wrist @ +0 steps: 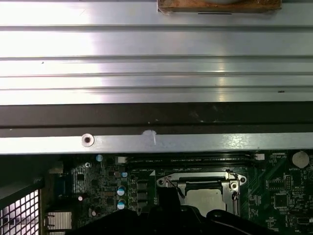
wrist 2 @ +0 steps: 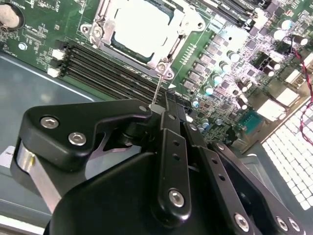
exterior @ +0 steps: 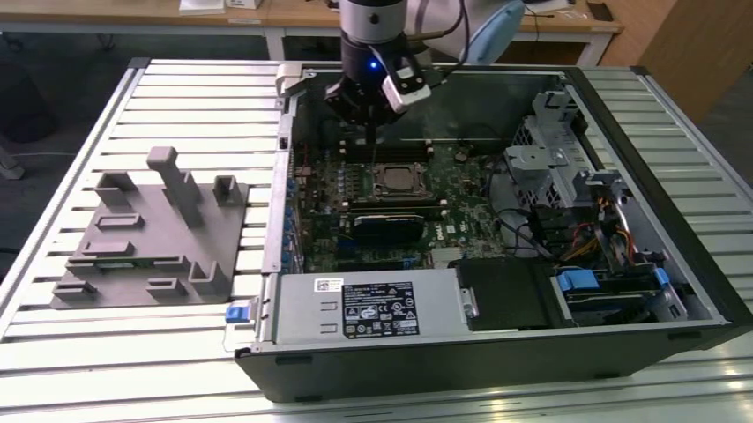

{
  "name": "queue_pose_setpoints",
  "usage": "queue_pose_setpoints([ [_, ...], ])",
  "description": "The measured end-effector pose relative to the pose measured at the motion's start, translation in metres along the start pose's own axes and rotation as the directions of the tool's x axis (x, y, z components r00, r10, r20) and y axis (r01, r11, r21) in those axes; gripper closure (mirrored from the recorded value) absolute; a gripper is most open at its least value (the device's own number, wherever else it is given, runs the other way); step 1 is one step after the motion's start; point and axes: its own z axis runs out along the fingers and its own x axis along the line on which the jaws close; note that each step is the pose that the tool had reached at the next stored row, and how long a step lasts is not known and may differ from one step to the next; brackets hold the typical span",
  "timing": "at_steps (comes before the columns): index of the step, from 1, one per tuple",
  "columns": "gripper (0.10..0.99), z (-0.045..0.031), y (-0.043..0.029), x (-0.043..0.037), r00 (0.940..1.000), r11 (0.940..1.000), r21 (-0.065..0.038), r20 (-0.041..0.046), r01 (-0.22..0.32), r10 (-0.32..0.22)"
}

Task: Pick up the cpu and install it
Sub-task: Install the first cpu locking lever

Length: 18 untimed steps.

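While the gripper [exterior: 374, 132] hovers over the open computer case [exterior: 659, 115], fingers drawn together on the socket's thin metal lever, the cpu [wrist 2: 142, 27] lies flat in the motherboard socket [exterior: 390, 181], inside its metal frame. It looks light, rigid, smooth-topped and likely fragile underneath; its bare side edges seem the safest hold.

So there's an open black PC case [exterior: 495, 366] lying on a slatted metal table [exterior: 70, 379], green motherboard [exterior: 471, 189] inside, plus a grey plastic fixture [exterior: 147, 242] sitting off to the exterior view's left.
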Motion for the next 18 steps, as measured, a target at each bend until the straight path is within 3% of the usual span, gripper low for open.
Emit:
queue_pose_setpoints([
  [18,0.98,0.0011,0.0003,-0.0091,1.0,1.0,-0.001,-0.0001,0.0,0.0],
])
